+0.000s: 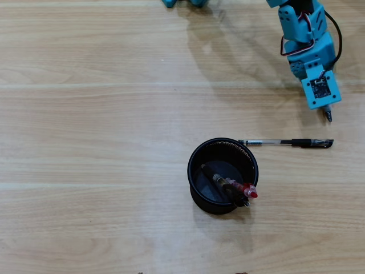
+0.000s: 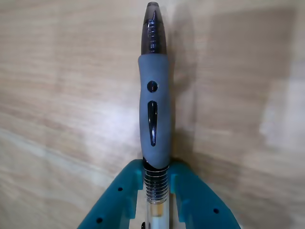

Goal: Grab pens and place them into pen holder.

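At the top right of your overhead view, the teal arm (image 1: 305,43) reaches down toward the wooden table (image 1: 85,142), and only a small dark tip of the grey pen (image 1: 328,114) pokes out below its wrist. Your wrist view shows the grip better: the gripper (image 2: 156,179) is closed on the grey pen (image 2: 154,119), both teal fingers (image 2: 190,200) pressed against the ribbed section just under the grey rubber sleeve, with the dark translucent tip pointing up the frame over bare wood. You can't tell from either view whether the tip touches the table or hangs above it. Just below the gripper in the overhead view, a clear pen with black grip (image 1: 288,142) lies flat and roughly horizontal on the table, its clear end touching or just beside the upper right rim of the pen holder (image 1: 197,182). That black mesh cup stands upright near the centre of the frame, well apart from the arm. Inside it you've got at least two pens leaning across to the lower right rim: a red pen (image 1: 246,190) with its red end sticking over the edge, and a dark pen (image 1: 219,181) alongside it, possibly overlapping, hard to separate at this resolution.
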Available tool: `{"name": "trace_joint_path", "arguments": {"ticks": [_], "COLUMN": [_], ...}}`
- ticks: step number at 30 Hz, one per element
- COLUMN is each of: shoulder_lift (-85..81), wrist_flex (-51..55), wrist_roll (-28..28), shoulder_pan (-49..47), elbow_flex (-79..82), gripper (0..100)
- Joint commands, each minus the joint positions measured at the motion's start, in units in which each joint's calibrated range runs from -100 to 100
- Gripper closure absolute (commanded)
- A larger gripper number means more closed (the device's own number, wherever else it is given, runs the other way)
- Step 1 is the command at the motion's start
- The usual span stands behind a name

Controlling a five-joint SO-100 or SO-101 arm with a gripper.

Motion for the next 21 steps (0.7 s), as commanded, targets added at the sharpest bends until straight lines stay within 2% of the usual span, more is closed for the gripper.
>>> {"name": "trace_joint_path", "arguments": {"ticks": [1,5,7,10,15,21], "shoulder_lift": [-7.33,-9.79,-10.29,-9.7,-9.53,-9.28], "wrist_flex": [-2.67,-15.56,-24.76,-33.18,-33.26,-33.35], "wrist_roll": [13.64,37.89,43.8,42.91,30.94,28.95], "shoulder_pan": [5.65,13.39,15.17,20.33,29.12,35.09], "elbow_flex": [-9.71,-19.58,-20.39,-19.76,-11.97,-9.71], "gripper": [98,98,98,98,98,98]}}
